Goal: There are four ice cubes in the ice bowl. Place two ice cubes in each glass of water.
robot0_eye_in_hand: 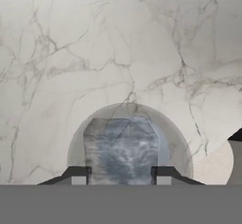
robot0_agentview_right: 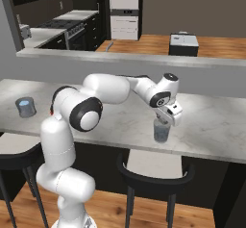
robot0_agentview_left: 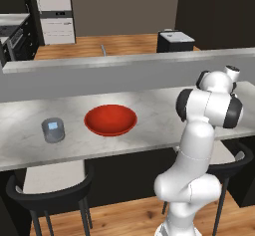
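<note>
My gripper [robot0_agentview_right: 162, 120] hangs right over a glass of water [robot0_agentview_right: 162, 132] near the counter's front edge, at the right. From the hand camera, the gripper [robot0_eye_in_hand: 120, 173] is shut on a pale blue-white ice cube [robot0_eye_in_hand: 121, 148], and the glass rim [robot0_eye_in_hand: 182, 138] rings the cube from below. A second glass of water [robot0_agentview_left: 53, 130] stands at the left of the counter, with a pale blue patch at its top; it is also the far-left glass [robot0_agentview_right: 25, 107] in the right base view. Between the two glasses sits the red ice bowl [robot0_agentview_left: 110, 119], whose inside shows plain red.
The marble counter [robot0_agentview_left: 149, 105] is backed by a raised grey ledge [robot0_agentview_left: 124, 60]. Dark stools [robot0_agentview_left: 50, 185] stand tucked under its front edge, one [robot0_agentview_right: 156, 169] directly below the right glass. Kitchen units lie far behind.
</note>
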